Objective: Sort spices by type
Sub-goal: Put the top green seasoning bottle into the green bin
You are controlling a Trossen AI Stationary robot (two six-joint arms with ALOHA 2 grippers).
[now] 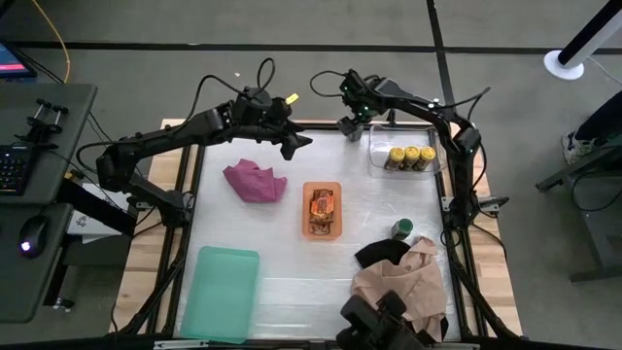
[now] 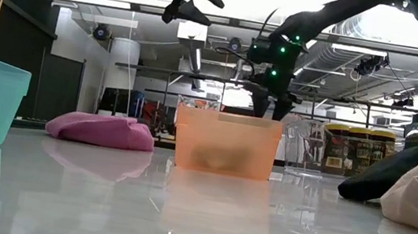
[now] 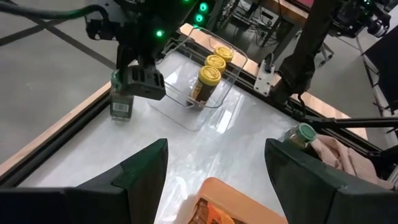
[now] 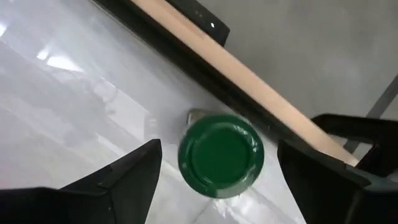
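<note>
A green-lidded jar [image 4: 221, 155] stands on the table by the far edge [image 3: 121, 102]. My right gripper [image 4: 217, 149] hangs open over it, one finger on each side of the lid, clear of it [image 1: 352, 124]. My left gripper [image 3: 214, 155] is open and empty, high above the table's far middle [image 1: 299, 144]. Three yellow-lidded jars [image 1: 410, 157] stand in a clear box [image 3: 186, 115]. Orange-and-black packets [image 1: 323, 206] lie in an orange tray [image 1: 306, 209]. A second green-lidded jar [image 1: 401, 229] stands upright beside the black cloth.
A magenta cloth [image 1: 255, 181] lies left of the tray. A teal bin [image 1: 221, 292] sits at the near left. Black cloth [image 1: 381, 253] and tan cloth [image 1: 403, 284] are piled at the near right. The wooden table edge [image 4: 249, 81] runs just behind the far jar.
</note>
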